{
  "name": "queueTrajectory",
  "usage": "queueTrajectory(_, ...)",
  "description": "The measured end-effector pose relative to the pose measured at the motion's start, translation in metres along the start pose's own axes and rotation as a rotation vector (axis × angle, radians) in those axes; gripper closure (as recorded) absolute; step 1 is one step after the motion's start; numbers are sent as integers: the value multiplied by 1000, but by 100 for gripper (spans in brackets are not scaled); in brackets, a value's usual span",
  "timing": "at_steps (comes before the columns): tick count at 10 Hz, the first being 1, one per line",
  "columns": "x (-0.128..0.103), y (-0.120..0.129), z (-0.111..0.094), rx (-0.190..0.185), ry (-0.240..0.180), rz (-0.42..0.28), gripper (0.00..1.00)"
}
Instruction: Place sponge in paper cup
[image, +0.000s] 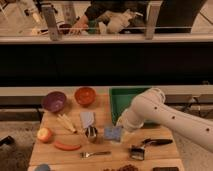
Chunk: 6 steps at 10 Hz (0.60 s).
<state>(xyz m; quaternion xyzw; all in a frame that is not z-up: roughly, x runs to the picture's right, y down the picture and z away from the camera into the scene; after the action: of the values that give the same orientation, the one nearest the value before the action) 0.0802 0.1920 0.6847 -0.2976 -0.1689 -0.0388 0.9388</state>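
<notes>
White robot gripper hangs at soft medium-blue rectangular sponge; grip state unreadable. Small paper cup sits just left of the sponge, near.

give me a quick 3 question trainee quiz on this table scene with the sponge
1. True or false: the medium-blue rectangular sponge is held above the wooden table, at the robot's gripper.
2. Which round bowl sits further left? A) purple bowl B) orange bowl
3. Fill in: the green tray stands to the ____ of the orange bowl in the camera view.

Key: 1 true; 2 A; 3 right
</notes>
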Motion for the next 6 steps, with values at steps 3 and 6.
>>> queueTrajectory(3,0,-1,-4,8,28,-1,20)
queueTrajectory(6,-2,0,-5,1,47,-2,20)
